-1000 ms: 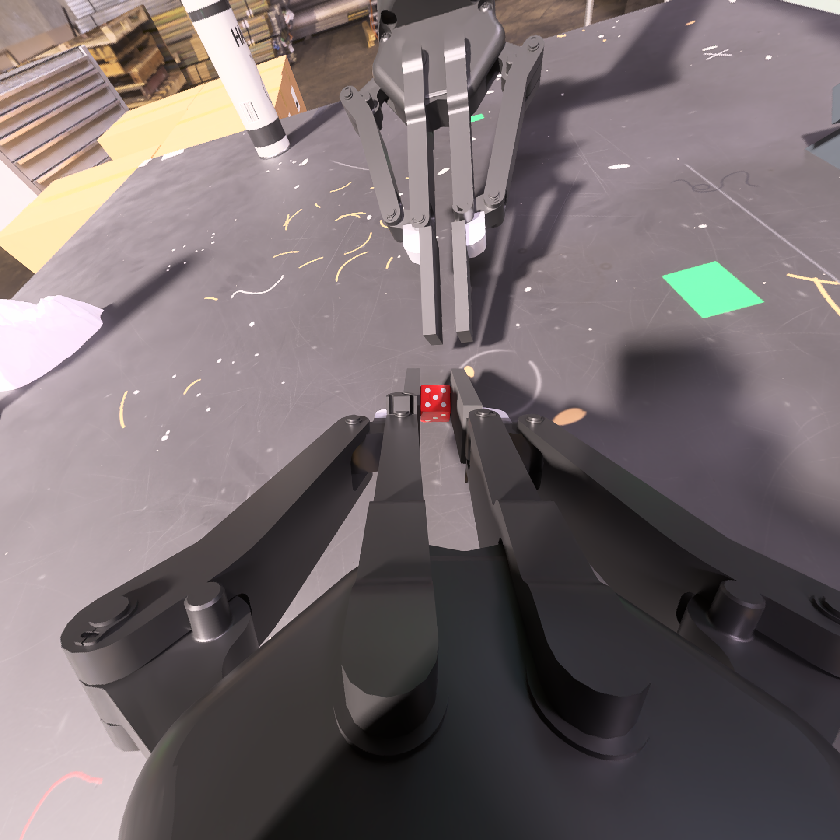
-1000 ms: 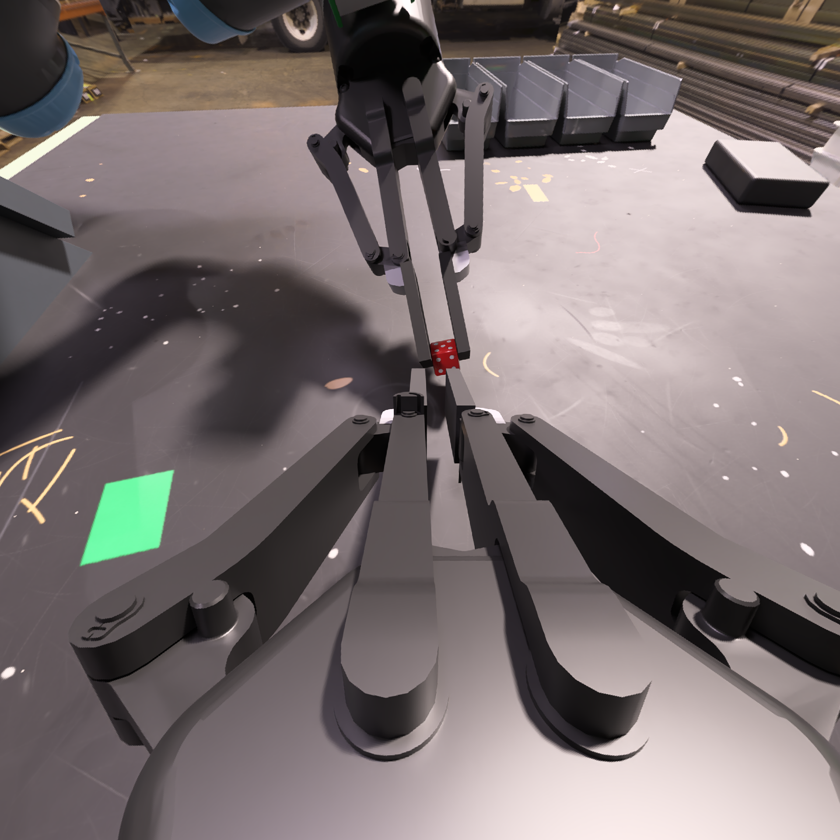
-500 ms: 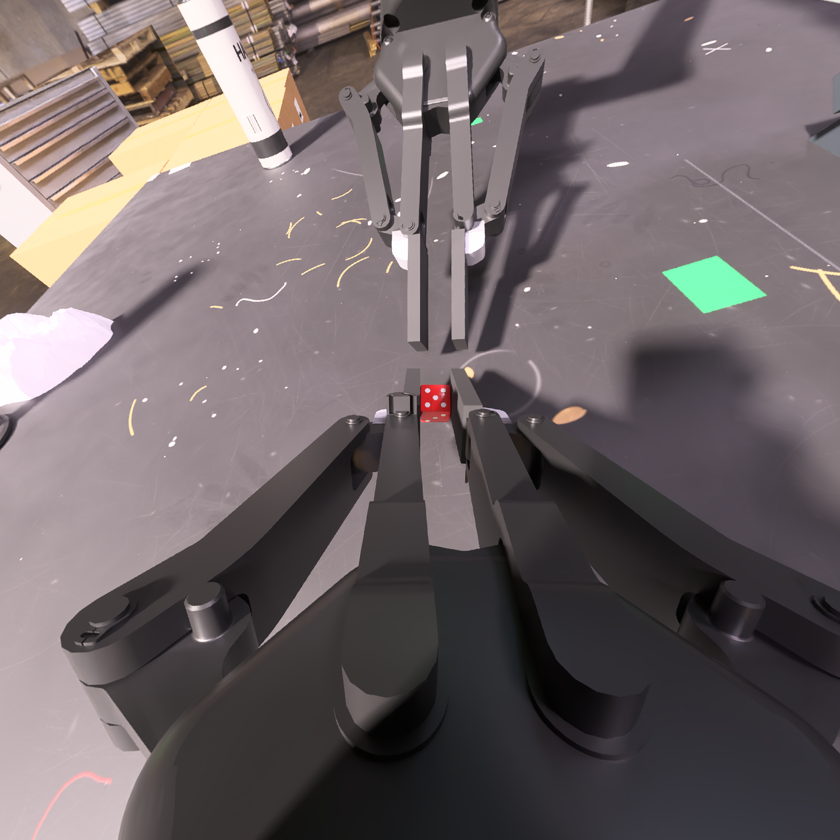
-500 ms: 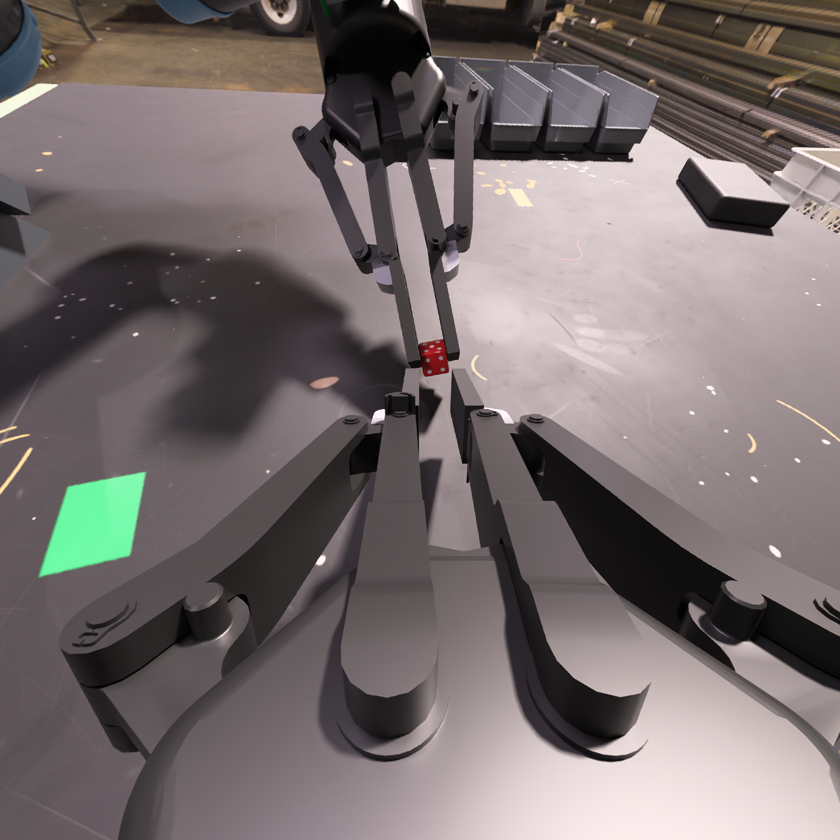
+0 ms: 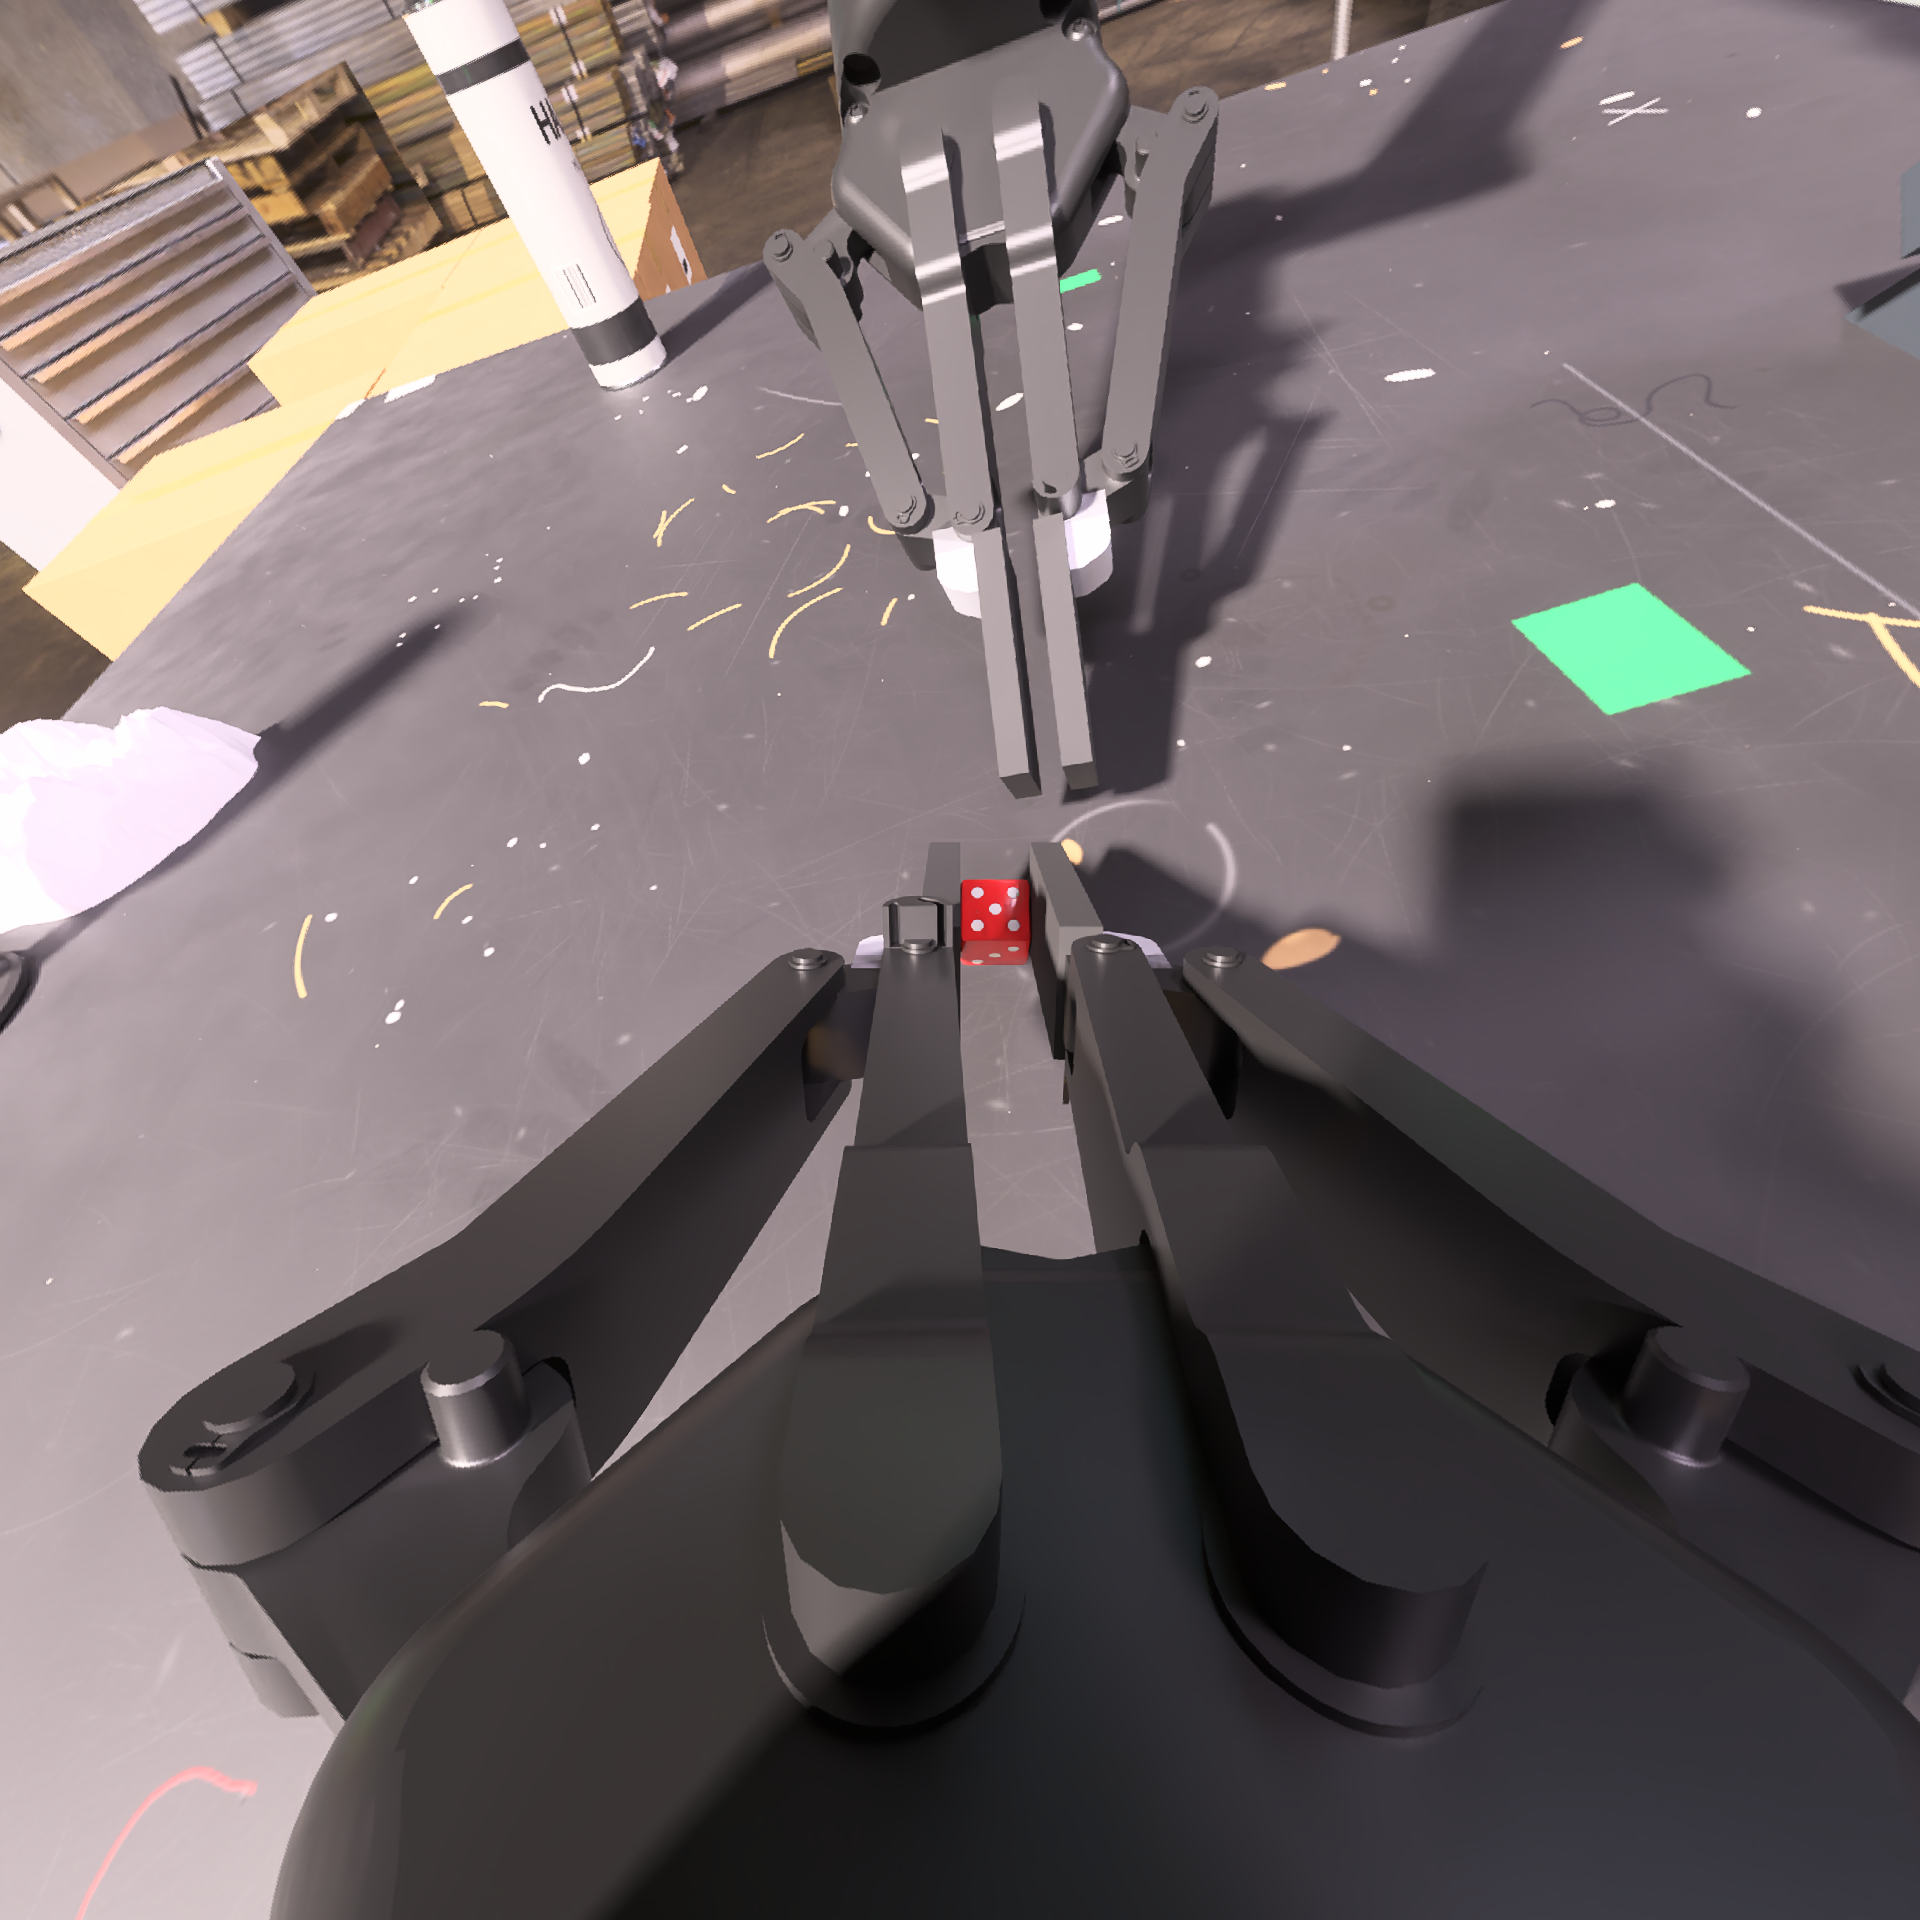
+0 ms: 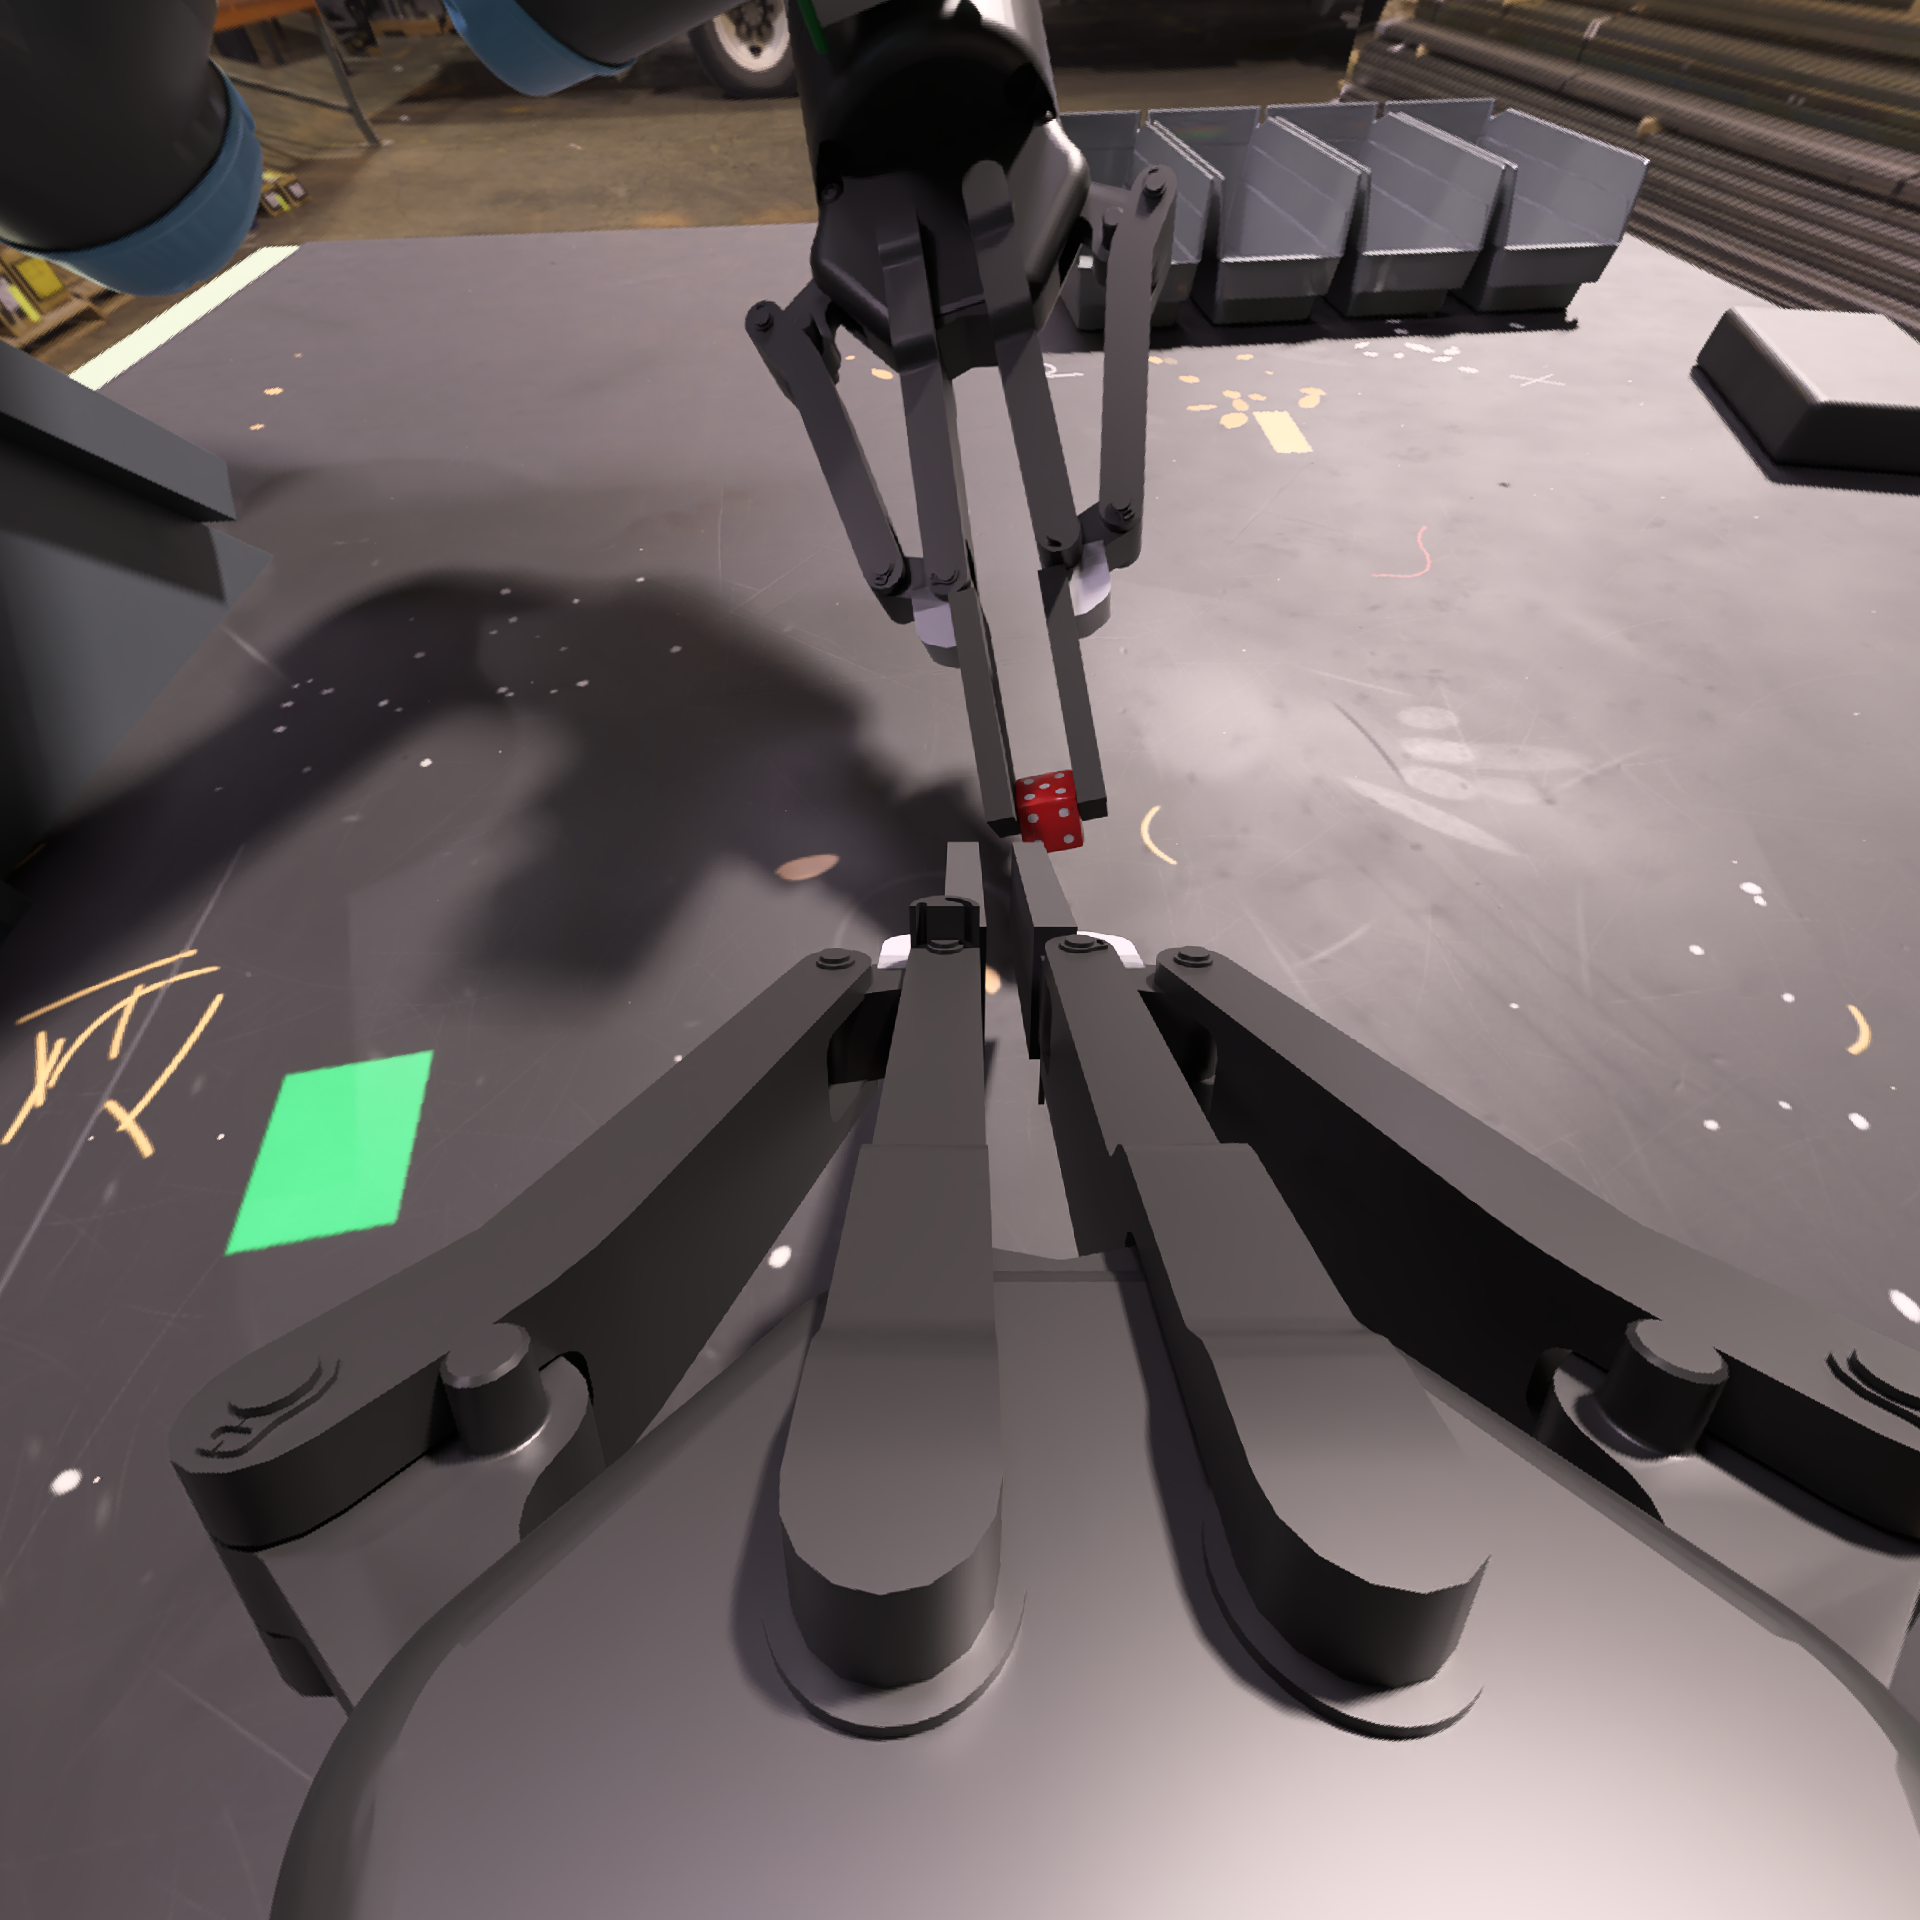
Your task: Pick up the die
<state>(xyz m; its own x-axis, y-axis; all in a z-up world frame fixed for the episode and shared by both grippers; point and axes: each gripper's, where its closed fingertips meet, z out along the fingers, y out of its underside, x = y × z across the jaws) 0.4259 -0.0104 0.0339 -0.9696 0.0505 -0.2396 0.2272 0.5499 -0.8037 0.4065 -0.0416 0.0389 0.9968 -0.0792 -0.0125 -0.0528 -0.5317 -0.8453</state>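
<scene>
The die [image 5: 994,909] is small and red with white dots. My left gripper [image 5: 997,883] is shut on it, one finger on each side. In the right wrist view the die [image 6: 1049,812] sits between the tips of the left gripper [image 6: 1047,816], low over the dark table [image 6: 1455,831]; I cannot tell whether it touches. My right gripper [image 6: 1000,878] is shut and empty, its tips just short of the die. In the left wrist view the right gripper [image 5: 1049,777] points down at the table just beyond the die.
A white post with black bands [image 5: 540,187] stands at the far left, and a white crumpled lump [image 5: 104,810] lies at the left edge. A green patch [image 5: 1626,649] marks the table. Grey bins [image 6: 1382,208] and a dark flat block [image 6: 1829,384] sit at the far side.
The left gripper keeps its hold on the die. The right gripper's fingers stood slightly apart half a second ago and are closer now. Both views have shifted a little.
</scene>
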